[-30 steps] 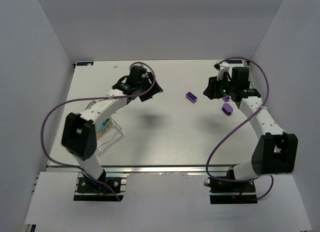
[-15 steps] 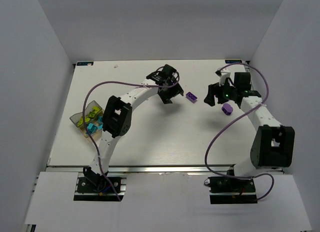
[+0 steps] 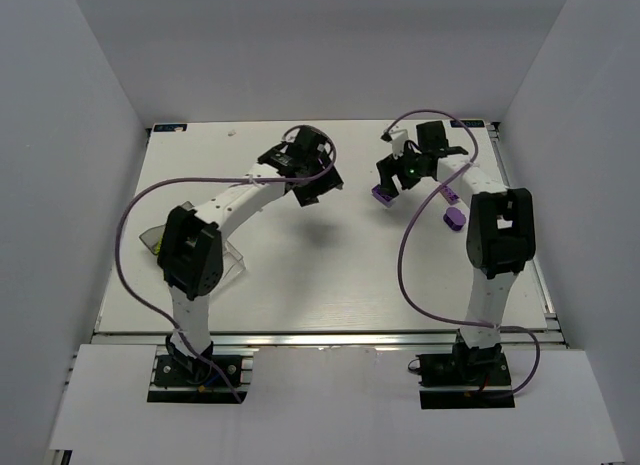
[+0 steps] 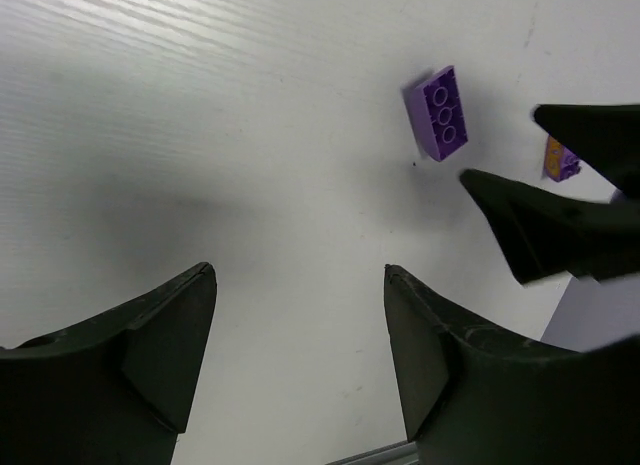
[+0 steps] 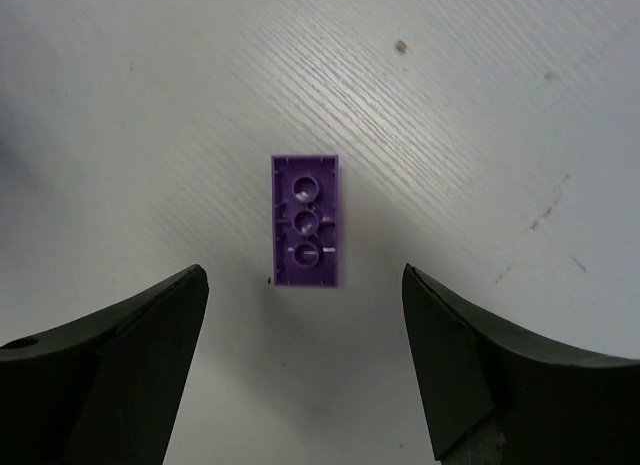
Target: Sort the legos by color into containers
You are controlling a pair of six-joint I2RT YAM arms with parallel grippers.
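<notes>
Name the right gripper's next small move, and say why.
Probably lower the right gripper straight down onto the purple brick: its jaws stand open either side, and the brick lies flat on the table, roughly centred between them, untouched.

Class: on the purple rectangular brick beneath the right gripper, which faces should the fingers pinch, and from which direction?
Pinch the purple brick by its two long side walls, coming straight down from above. It lies flat, hollow side up, its narrow width lined up between the fingers of the open right gripper.
</notes>
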